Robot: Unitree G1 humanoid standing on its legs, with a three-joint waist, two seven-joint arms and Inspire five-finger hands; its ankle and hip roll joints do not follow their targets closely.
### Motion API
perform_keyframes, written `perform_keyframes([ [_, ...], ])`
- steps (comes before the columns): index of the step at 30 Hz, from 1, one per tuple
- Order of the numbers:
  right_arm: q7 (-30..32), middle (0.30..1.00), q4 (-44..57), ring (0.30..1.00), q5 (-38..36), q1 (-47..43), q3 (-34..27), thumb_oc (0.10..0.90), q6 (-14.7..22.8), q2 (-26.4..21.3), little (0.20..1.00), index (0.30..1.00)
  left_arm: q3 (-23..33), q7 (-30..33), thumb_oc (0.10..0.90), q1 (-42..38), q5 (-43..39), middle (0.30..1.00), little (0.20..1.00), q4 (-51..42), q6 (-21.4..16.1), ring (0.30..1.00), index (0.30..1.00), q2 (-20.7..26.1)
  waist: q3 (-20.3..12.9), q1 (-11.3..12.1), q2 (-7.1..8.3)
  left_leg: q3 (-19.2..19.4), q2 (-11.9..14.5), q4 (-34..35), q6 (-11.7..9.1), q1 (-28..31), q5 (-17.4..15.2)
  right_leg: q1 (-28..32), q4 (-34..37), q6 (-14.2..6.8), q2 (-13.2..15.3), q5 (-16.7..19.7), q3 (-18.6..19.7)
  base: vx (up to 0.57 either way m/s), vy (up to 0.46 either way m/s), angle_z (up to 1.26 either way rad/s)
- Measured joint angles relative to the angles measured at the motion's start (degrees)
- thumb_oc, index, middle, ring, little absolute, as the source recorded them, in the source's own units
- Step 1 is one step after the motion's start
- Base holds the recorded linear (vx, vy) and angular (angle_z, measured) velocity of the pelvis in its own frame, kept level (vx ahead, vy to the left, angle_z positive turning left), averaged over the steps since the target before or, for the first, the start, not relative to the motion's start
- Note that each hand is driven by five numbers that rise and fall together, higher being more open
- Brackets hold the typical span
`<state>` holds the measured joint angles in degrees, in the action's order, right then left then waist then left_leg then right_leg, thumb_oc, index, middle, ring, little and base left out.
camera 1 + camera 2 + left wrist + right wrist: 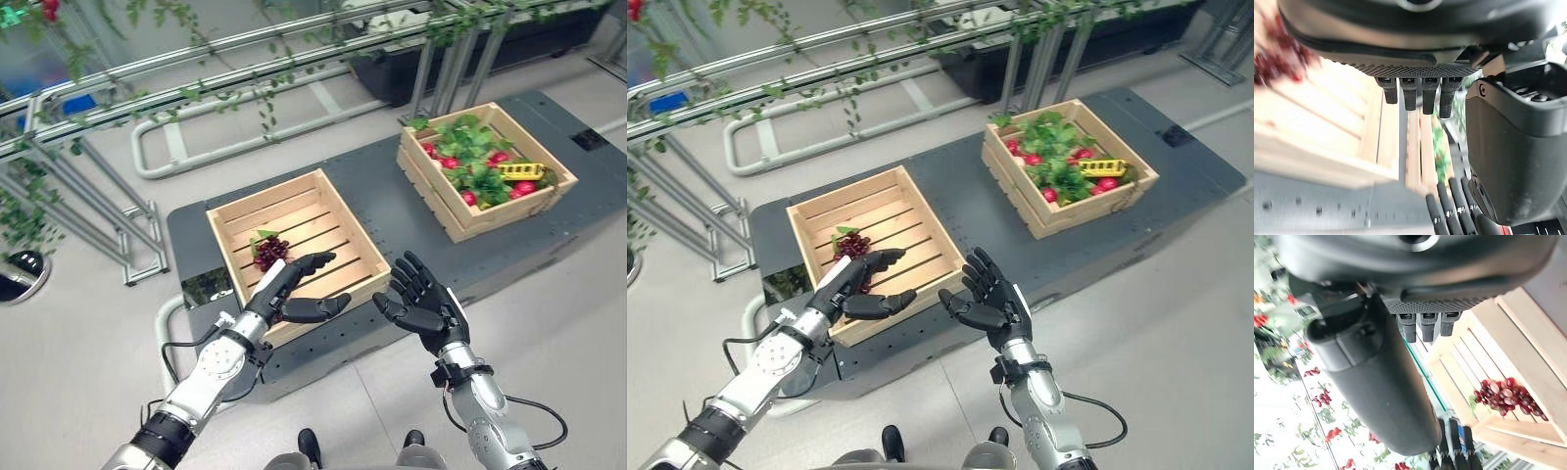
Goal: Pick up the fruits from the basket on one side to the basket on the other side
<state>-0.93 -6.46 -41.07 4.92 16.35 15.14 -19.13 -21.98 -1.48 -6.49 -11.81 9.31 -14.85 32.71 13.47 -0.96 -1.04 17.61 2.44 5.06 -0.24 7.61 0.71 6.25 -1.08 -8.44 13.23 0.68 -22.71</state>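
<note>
Two slatted wooden crates stand on a dark platform. The near crate (333,211) holds one bunch of dark red grapes (269,251) with a green leaf, which also lies in the crate (1528,362) as grapes (1506,396). The far crate (431,171) is full of green leaves, red fruits (449,163) and a yellow item (514,169). My left hand (294,289) hovers open over the near crate's front edge, just in front of the grapes, holding nothing. My right hand (423,305) is open and empty, palm facing left, in front of the platform to the right of that crate.
The dark platform (411,220) carries both crates with bare space between them. Metal frames with green vines (196,78) run behind and to the left. A white tube rail (157,157) lies on the floor behind. A dark tub (460,44) stands at the back.
</note>
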Motion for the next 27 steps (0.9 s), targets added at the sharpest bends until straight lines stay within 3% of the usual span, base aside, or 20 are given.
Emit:
perform_keyframes([
  [1, 0.57, 0.9, 0.05, 0.9, -0.07, 0.05, -0.24, 0.8, 0.01, 0.47, 0.9, 0.9, -0.09, -0.09, 0.8, -0.01, -0.01, 0.9, 0.9, -0.22, -0.01, 0.9, 0.9, -0.4, 0.03, -0.07, -0.22, 0.05, 0.33, -0.62, 0.33, -0.42, -0.25, -1.75, -3.69, -0.1, 0.32, -0.2, 0.32, 0.03, 0.194, 0.11],
  [3, 0.95, 0.9, 0.62, 0.9, -0.44, 0.18, -0.41, 0.8, 0.22, -0.36, 0.9, 0.9, -0.46, -0.05, 0.8, 0.12, -0.08, 0.9, 0.9, -0.45, 0.01, 0.9, 0.9, -1.9, 0.34, -1.24, -0.99, -0.21, 0.65, -1.18, 1.52, -1.15, -0.63, -9.5, -18.56, 0.42, 3.16, -0.85, 1.13, 0.1, -0.051, 0.07],
  [4, 0.94, 0.9, 0.76, 0.9, -0.45, 0.43, -0.33, 0.8, 0.22, -0.36, 0.9, 0.9, -0.48, -0.06, 0.8, 0.14, -0.08, 0.9, 0.9, -0.39, 0.01, 0.9, 0.9, -2.17, 0.54, -1.37, -0.61, -0.27, 0.5, -0.95, 1.91, -0.69, -0.66, -11.26, -21.49, 0.53, 3.91, -1.59, 1.96, 0.1, -0.182, -0.01],
  [5, 0.94, 0.9, 1.0, 0.9, -0.49, 1.33, -0.04, 0.8, 0.22, -0.33, 0.9, 0.9, -0.4, -0.02, 0.8, 0.29, -0.13, 0.9, 0.9, -0.25, 0.02, 0.9, 0.9, -2.62, 0.73, -1.38, -0.3, -0.51, 0.45, -0.64, 2.12, -0.09, -0.67, -12.37, -21.67, 1.8, 2.18, -3.34, 5.43, 0.07, -0.18, 0.06],
  [6, 0.94, 0.9, 1.27, 0.9, -0.54, 2.23, 0.3, 0.8, 0.23, -0.32, 0.9, 0.9, -0.4, -0.02, 0.8, 0.16, -0.25, 0.9, 0.9, -0.32, 0.02, 0.9, 0.9, -2.43, 1.09, -1.53, -0.21, -1.81, 0.46, -0.39, 2.3, -0.28, -0.38, -13.1, -18.73, 2.28, -0.58, -3.68, 8.21, 0.05, -0.206, 0.22],
  [8, 0.95, 0.9, 1.26, 0.9, -0.98, 2.14, 0.37, 0.8, 0.27, -0.17, 0.9, 0.9, -0.16, 0.49, 0.8, -0.22, -0.3, 0.9, 0.9, -0.52, 0.02, 0.9, 0.9, -1.97, 1.89, -1.64, 1.31, -2.41, -0.07, -0.13, 2.23, -0.48, 0.02, -13.02, -11.53, 2.11, -3.51, -3.15, 8.39, 0.04, -0.254, 0.33],
  [9, 0.97, 0.9, 0.86, 0.9, -2.21, 1.48, 0.7, 0.8, 1.09, -0.02, 0.9, 0.9, -0.23, 1.91, 0.8, -0.3, -0.3, 0.9, 0.9, -0.52, 0.05, 0.9, 0.9, -2.47, 2.34, -1.59, 1.27, -3.64, -0.35, -0.02, 2.01, -1.79, 0.24, -13.81, -5.98, 1.8, -5.35, -2.9, 9.48, 0.13, -0.291, 0.48],
  [10, 1.03, 0.9, 0.66, 0.9, -2.28, 0.34, 0.6, 0.8, 1.92, 0.18, 0.9, 0.9, -0.29, 2.99, 0.8, -0.89, -0.31, 0.9, 0.9, -0.51, 0.08, 0.9, 0.9, -2.65, 2.95, -1.86, 1.75, -5.2, -0.57, -0.04, 1.95, -3.09, 0.56, -13.54, -1.03, 1.75, -6.42, -0.33, 10.89, 0.22, -0.245, 0.66],
  [11, 1.03, 0.9, 0.23, 0.9, -2.35, -0.27, 0.62, 0.8, 2.21, 0.37, 0.9, 0.9, -0.43, 3.39, 0.8, -0.84, -0.31, 0.9, 0.9, -0.48, 0.24, 0.9, 0.9, -2.84, 3.2, -2.41, 1.72, -6.35, -0.81, -0.08, 1.72, -3.64, 0.79, -13.3, -0.21, 1.96, -6.65, 1.65, 11.34, 0.31, -0.258, 0.78],
  [12, 1.05, 0.9, -1.23, 0.9, -3.28, -1.62, 0.63, 0.8, 2.24, 0.86, 0.9, 0.9, -0.47, 4.0, 0.8, 0.33, -0.36, 0.9, 0.9, -0.47, 0.9, 0.9, 0.9, -3.71, 3.63, -2.84, 1.07, -7.48, -0.44, -0.63, 1.0, -3.82, 0.55, -12.55, -0.06, 3.98, -7.57, 3.13, 12.53, 0.24, -0.188, 0.58],
  [13, 1.08, 0.9, -1.66, 0.9, -4.44, -1.93, 0.63, 0.8, 2.23, 0.85, 0.9, 0.9, -0.44, 4.15, 0.8, 1.28, -0.41, 0.9, 0.9, -0.65, 1.28, 0.9, 0.9, -4.36, 3.86, -2.82, 0.47, -7.66, 0.14, -1.49, 0.38, -3.66, 0.09, -11.82, -0.05, 4.59, -8.14, 2.69, 12.5, 0.22, -0.239, 0.33],
  [14, 1.12, 0.9, -1.91, 0.9, -4.56, -2.25, 0.56, 0.8, 2.24, 1.02, 0.9, 0.9, -0.05, 4.12, 0.8, 3.87, -1.68, 0.9, 0.9, -1.95, 1.61, 0.9, 0.9, -5.04, 4.36, -2.15, -0.13, -7.54, 1.16, -4.88, -1.05, -3.8, -1.2, -10.38, 0.04, 5.59, -9.1, 1.79, 12.39, 0.12, -0.168, 0.05],
  [16, 1.37, 0.9, -3.01, 0.9, -4.41, -3.05, 0.26, 0.8, 2.78, 2.32, 0.9, 0.9, 0.32, 4.24, 0.8, 4.89, -2.51, 0.9, 0.9, -1.85, 1.4, 0.9, 0.9, -5.1, 5.87, -0.78, 2.09, -7.84, 1.5, -20.26, -3.06, -10.09, -3.64, -9.26, -0.52, 7.3, -8.49, 0.44, 12.53, 0.1, -0.005, 0.03],
  [17, 1.99, 0.9, -3.65, 0.9, -4.42, -3.53, 0.31, 0.8, 2.83, 2.2, 0.9, 0.9, -0.14, 5.36, 0.8, 5.03, -2.5, 0.9, 0.9, -1.12, 1.06, 0.9, 0.9, -5.61, 6.61, 0.35, 2.71, -9.26, 2.15, -29.16, -2.95, -15.11, -4.08, -7.79, -0.3, 7.73, -8.4, 0.14, 13.18, 0.07, 0.186, -0.04],
  [19, 2.94, 0.9, -3.99, 0.9, -4.32, -4.37, 0.21, 0.8, 3.44, 1.93, 0.9, 0.9, -1.05, 6.09, 0.8, 5.23, -2.49, 0.9, 0.9, 0.6, -0.57, 0.9, 0.9, -6.34, 6.85, 0.5, 2.52, -9.41, 2.87, -25.84, -2.71, -16.54, -4.29, -6.93, 0.08, 8.2, -9.05, -0.25, 13.19, 0.02, 0.177, -0.16],
  [21, 4.97, 0.9, -3.86, 0.9, -4.21, -6.43, 0.07, 0.8, 7.3, 1.61, 0.9, 0.9, -2.68, 7.09, 0.8, 3.86, -2.52, 0.9, 0.9, 1.12, -2.34, 0.9, 0.9, -6.6, 8.49, -0.58, 1.37, -8.62, 4.54, -13.96, -4.38, -16.0, -2.43, -6.63, 0.04, 8.35, -10.08, -0.46, 13.21, -0.01, 0.229, -0.22],
  [23, 7.2, 0.9, -3.82, 0.9, -4.05, -8.8, -0.04, 0.8, 9.78, 0.51, 0.9, 0.9, -5.22, 8.12, 0.8, -1.42, -2.53, 0.9, 0.9, 2.51, -3.69, 0.9, 0.9, -6.9, 11.18, -1.81, 0.22, -8.15, 4.93, -8.41, -3.81, -15.91, -1.11, -6.88, -0.48, 8.0, -10.61, -0.79, 13.25, 0.04, 0.167, -0.1],
  [26, 9.04, 0.9, -3.93, 0.9, -4.11, -10.05, -0.08, 0.8, 10.09, -0.39, 0.9, 0.9, -5.87, 8.58, 0.8, -6.49, -2.55, 0.9, 0.9, 3.76, -4.17, 0.9, 0.9, -7.66, 12.3, -3.23, -0.37, -7.15, 5.1, -8.07, -3.86, -15.24, -1.03, -8.64, -1.35, 6.82, -10.72, -1.6, 12.59, 0.06, 0.15, -0.29],
  [27, 9.02, 0.9, -4.0, 0.9, -4.13, -9.48, -0.21, 0.8, 10.3, -0.4, 0.9, 0.9, -5.78, 8.89, 0.8, -7.39, -2.49, 0.9, 0.9, 2.74, -4.2, 0.9, 0.9, -7.8, 12.76, -3.38, -1.24, -7.84, 4.91, -6.22, -1.94, -13.73, 4.71, -9.15, -2.11, 5.87, -11.2, -2.15, 12.49, 0.02, 0.086, -0.31],
])
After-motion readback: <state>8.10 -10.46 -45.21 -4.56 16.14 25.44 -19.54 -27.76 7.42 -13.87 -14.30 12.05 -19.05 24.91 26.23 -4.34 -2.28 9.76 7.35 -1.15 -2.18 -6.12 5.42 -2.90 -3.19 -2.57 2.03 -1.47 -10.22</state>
